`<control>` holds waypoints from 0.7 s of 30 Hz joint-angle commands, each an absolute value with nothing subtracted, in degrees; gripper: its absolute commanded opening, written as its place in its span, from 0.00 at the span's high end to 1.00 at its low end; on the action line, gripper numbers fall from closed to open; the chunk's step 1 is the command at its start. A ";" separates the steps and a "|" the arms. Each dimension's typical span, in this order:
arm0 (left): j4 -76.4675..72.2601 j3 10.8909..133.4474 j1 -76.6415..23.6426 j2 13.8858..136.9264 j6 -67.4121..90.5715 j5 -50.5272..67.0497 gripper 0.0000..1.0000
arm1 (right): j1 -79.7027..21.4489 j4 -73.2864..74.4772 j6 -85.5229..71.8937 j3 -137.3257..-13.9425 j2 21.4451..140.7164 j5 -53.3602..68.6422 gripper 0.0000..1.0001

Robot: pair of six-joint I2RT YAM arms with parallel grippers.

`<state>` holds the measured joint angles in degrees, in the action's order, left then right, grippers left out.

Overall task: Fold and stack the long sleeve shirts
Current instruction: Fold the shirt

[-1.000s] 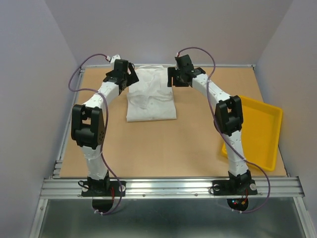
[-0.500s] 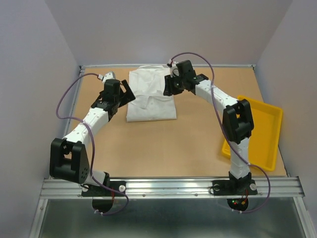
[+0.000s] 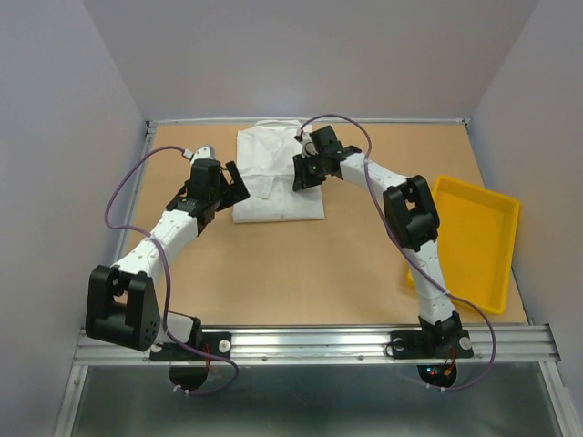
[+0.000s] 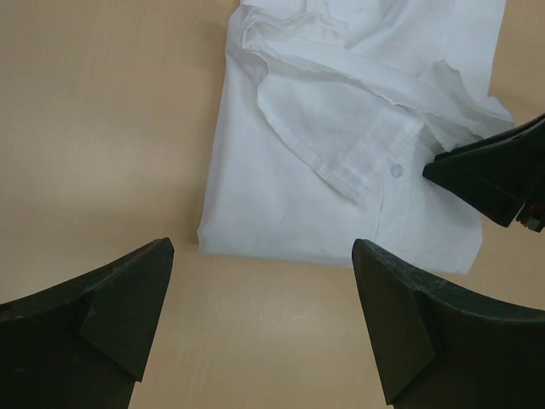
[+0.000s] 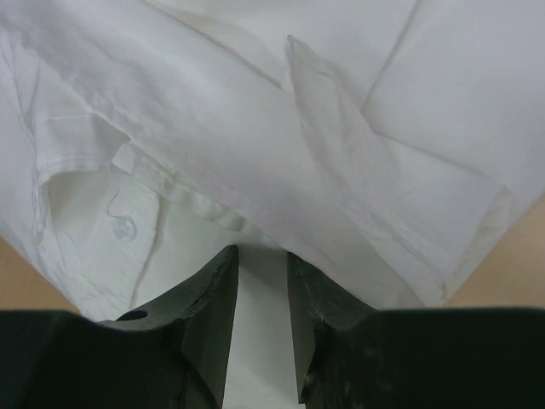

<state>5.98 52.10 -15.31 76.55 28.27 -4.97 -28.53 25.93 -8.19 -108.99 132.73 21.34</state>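
A folded white shirt (image 3: pixel 278 182) lies at the desk's (image 3: pixel 301 264) far middle. Left fingers (image 4: pixel 119 298) hover spread wide by its near corner. Right fingers (image 5: pixel 203 311) sit nearly together on its cloth; whether they pinch it cannot be told.

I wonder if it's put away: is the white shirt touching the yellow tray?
Apart. The top view shows the white shirt lying far back, with bare table between it and the yellow tray at the right.
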 commanded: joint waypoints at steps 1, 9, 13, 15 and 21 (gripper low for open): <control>4.83 51.68 -15.47 75.76 26.98 -4.66 0.02 | -28.56 22.68 -8.26 -117.06 135.08 17.59 0.65; 4.66 51.59 -15.47 75.59 26.72 -4.83 0.02 | -27.25 21.62 -11.15 -130.42 140.18 4.85 0.61; 4.66 51.50 -15.64 75.85 26.46 -4.57 0.02 | -26.46 20.13 -13.53 -135.17 142.21 0.18 0.49; 4.48 51.59 -15.82 76.11 26.28 -4.66 0.02 | -26.28 19.69 -15.02 -135.53 141.60 -4.28 0.44; 4.48 53.60 -17.22 79.88 26.45 -4.14 0.05 | -26.19 18.37 -13.27 -120.64 129.67 -1.15 0.35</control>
